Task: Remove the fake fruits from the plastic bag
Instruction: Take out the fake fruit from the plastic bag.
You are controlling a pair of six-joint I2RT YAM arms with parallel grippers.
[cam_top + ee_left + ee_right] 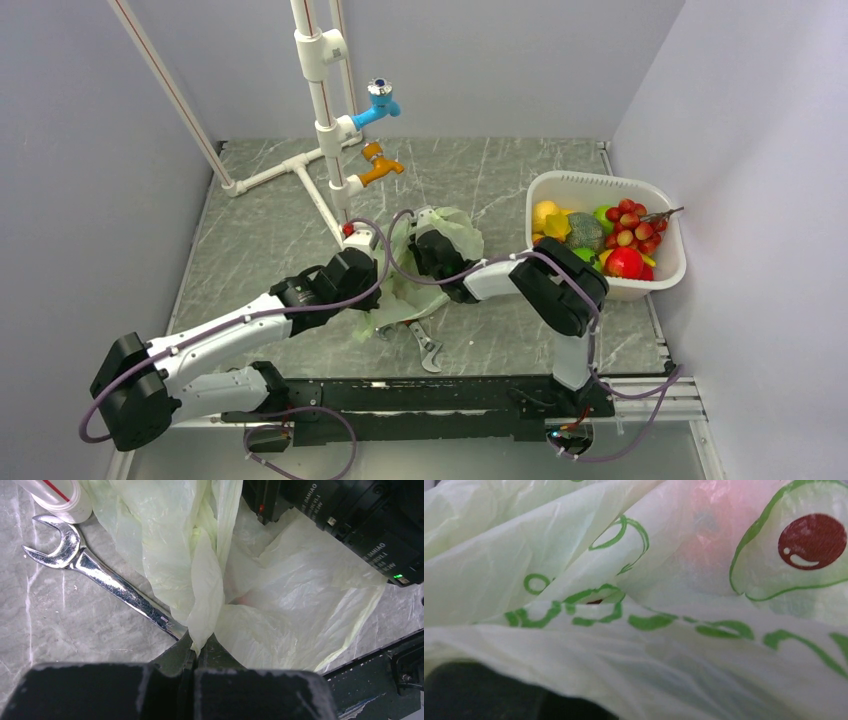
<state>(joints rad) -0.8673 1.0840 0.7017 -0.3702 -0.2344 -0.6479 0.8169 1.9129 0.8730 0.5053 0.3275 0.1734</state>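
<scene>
Left gripper pinches the plastic bag on grey marbled table; right gripper state unclear.

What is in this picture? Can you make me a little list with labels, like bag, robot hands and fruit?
Bag: plastic bag, pale green, crumpled on the table
Left hand: left gripper shut, pinching a fold of the bag
Right hand: right gripper pushed against the bag; open or shut unclear
Inside bag: pinkish-red shape showing through
Fruit: fake fruits piled in the white tub
Extra: wrench by the bag
</scene>
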